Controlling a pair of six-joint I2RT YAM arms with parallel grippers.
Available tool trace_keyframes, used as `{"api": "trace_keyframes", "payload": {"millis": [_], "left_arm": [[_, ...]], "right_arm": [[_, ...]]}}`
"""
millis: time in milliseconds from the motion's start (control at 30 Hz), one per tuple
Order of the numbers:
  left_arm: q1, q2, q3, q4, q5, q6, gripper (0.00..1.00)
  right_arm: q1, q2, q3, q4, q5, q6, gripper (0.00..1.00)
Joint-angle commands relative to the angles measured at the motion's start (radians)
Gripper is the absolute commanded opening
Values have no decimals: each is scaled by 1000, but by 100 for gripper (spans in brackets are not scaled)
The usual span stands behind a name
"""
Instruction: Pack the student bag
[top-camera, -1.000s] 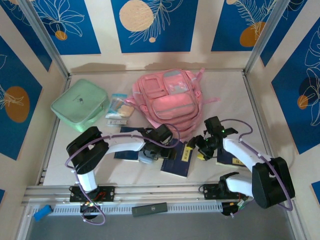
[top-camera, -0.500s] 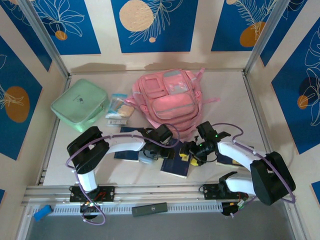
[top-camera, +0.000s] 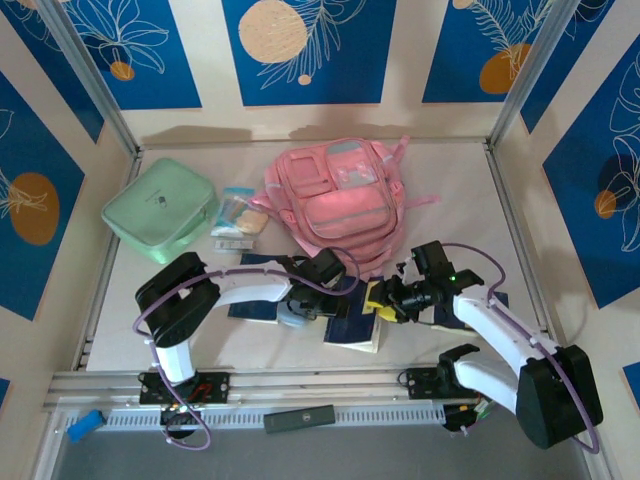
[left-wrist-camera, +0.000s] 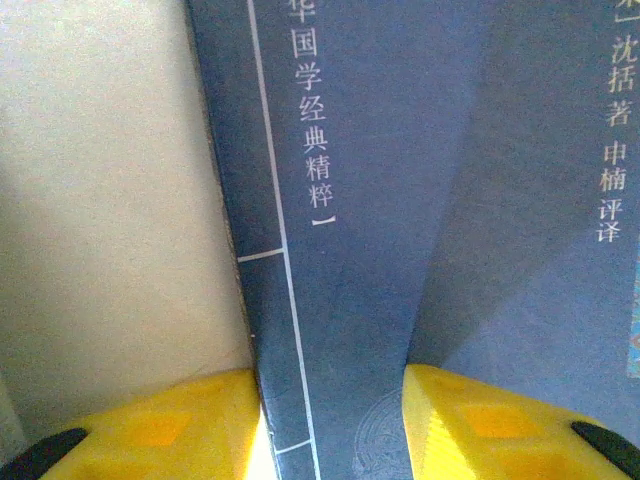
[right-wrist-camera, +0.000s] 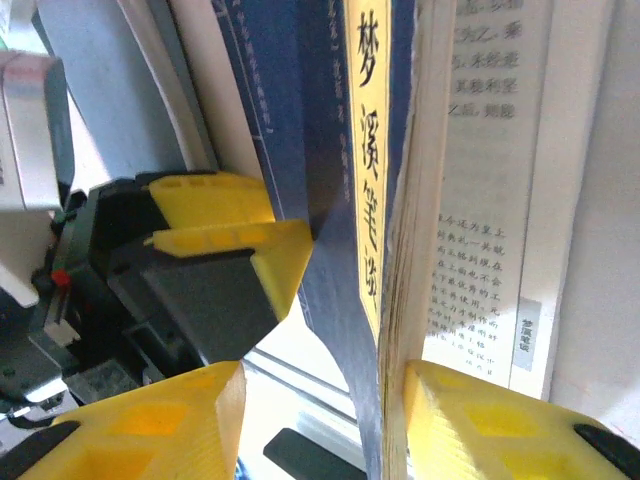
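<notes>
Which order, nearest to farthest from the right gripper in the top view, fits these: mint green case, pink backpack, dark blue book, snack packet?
1. dark blue book, at the right gripper itself, near centre.
2. pink backpack, beyond it, centre back.
3. snack packet, left of the backpack.
4. mint green case, far left.

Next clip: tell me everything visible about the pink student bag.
The student bag is a large soft pink fabric backpack lying flat, front up, at the back middle of the table. It shows stacked zipped front pockets, a grey-blue patch near the top and pink straps sticking out on the right. No opening shows from above. A small snack packet lies against its left side; the left arm's wrist overlaps its near edge, contact unclear.
</notes>
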Motion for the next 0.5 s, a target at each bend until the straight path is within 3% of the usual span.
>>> {"api": "trace_keyframes", "payload": {"millis": [0, 133, 233, 333, 467], "left_arm": [[-17, 60, 3, -10, 8, 1, 44], [-18, 50, 2, -11, 6, 0, 44], [-18, 49, 2, -13, 4, -3, 44], [-18, 51, 6, -21, 1, -5, 43], [-20, 48, 6, -18, 0, -8, 41]], "right_arm": [[5, -3, -1, -36, -59, -48, 44], [-1, 51, 27, -129, 74, -77, 43], [14, 98, 21, -87, 90, -67, 43], [33, 170, 61, -134, 188, -77, 48], [79, 258, 69, -88, 199, -72, 53]]}}
